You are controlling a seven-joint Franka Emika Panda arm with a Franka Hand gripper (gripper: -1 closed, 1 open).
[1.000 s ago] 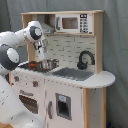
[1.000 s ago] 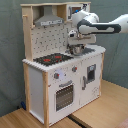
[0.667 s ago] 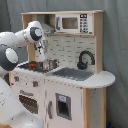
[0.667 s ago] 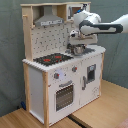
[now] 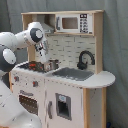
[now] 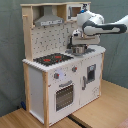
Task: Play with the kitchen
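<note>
The kitchen [image 5: 70, 95] [image 6: 40, 85] is a child-size toy of white panels and light wood. It has a pegboard back [image 6: 52, 37], a grey hood [image 6: 47, 20], a black faucet [image 5: 85, 59], a sink [image 5: 75, 74], a red-ringed hob [image 6: 52, 59] and an oven door [image 6: 62, 95]. A small metal pot [image 5: 51, 65] [image 6: 78, 50] stands on the counter between hob and sink. My gripper [image 5: 48, 59] [image 6: 76, 42] hangs directly over the pot, at or just above its rim. Whether it touches the pot is hidden.
A toy microwave [image 5: 72, 23] sits in the upper shelf above the sink. My white arm reaches in from the first exterior view's left [image 5: 20, 42] and from the second exterior view's right [image 6: 102, 27]. The kitchen stands on a wooden table [image 6: 100, 107].
My gripper has moved a little sideways over the pot on the counter. The kitchen itself has not moved.
</note>
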